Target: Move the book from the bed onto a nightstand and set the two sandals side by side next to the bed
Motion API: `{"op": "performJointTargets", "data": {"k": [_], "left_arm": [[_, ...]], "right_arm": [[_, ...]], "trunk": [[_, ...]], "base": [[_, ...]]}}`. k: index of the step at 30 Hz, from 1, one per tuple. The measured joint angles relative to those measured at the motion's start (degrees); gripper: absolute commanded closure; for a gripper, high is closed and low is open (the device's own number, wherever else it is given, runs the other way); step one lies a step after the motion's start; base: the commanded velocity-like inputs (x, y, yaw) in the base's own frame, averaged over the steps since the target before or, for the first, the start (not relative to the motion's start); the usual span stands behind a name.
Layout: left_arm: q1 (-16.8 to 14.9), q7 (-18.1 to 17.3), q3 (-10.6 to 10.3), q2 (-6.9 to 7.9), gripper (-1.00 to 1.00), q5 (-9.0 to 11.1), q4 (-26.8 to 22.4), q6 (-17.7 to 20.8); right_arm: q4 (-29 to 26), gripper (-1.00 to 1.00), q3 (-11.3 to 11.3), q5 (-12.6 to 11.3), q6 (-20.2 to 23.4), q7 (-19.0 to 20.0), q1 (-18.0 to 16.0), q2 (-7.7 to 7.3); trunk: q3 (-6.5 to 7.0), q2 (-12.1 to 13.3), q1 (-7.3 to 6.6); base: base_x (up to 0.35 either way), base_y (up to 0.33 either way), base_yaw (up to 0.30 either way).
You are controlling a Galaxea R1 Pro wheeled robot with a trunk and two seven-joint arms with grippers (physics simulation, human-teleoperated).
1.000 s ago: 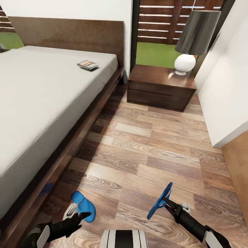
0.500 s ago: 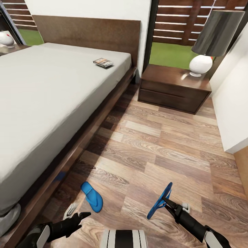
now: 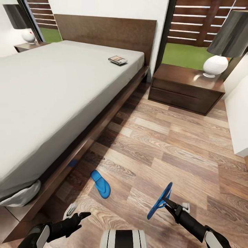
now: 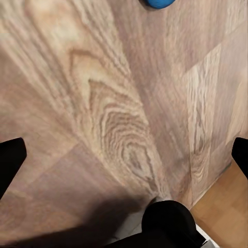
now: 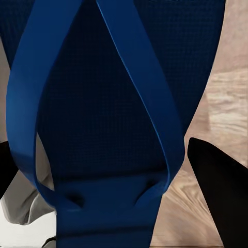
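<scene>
The right pincer (image 3: 166,200) is gripping one blue sandal (image 3: 159,201), holding it tilted on edge above the wood floor (image 3: 165,144), well out from the bed (image 3: 51,100). The left pincer (image 3: 82,216) is hanging spread wide and empty over the floor. The other sandal (image 3: 100,184) is lying flat just beside the bed frame. The book (image 3: 117,60) is resting on the bed near the headboard, toward the nightstand (image 3: 182,89).

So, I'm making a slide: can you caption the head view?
Right gripper holds one blue sandal; the other sandal lies beside the bed, book on the mattress.
</scene>
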Motion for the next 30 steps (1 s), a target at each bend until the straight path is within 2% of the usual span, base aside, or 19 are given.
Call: {"op": "performJointTargets", "data": {"k": [8, 17, 30], "left_arm": [[0.0, -0.08, 0.0, 0.05, -1.0, 0.0, 0.0, 0.01], [0.0, -0.09, 0.01, 0.13, -1.0, 0.0, 0.0, 0.01], [0.0, -0.09, 0.01, 0.1, -1.0, 0.01, 0.0, 0.01]], "right_arm": [[0.0, 1.0, -0.01, 0.02, -0.01, 0.0, -0.01, 0.0], [0.0, 1.0, -0.02, 0.0, 0.0, 0.0, -0.03, 0.0], [0.0, 1.0, -0.1, 0.01, -0.01, 0.0, -0.06, 0.0]], "trunk": [[0.0, 0.0, -0.01], [0.0, 0.0, -0.02], [0.0, 0.0, -0.02]], "base": [[-0.113, 0.0, 0.146], [-0.012, 0.0, 0.076], [-0.001, 0.0, 0.167]]}}
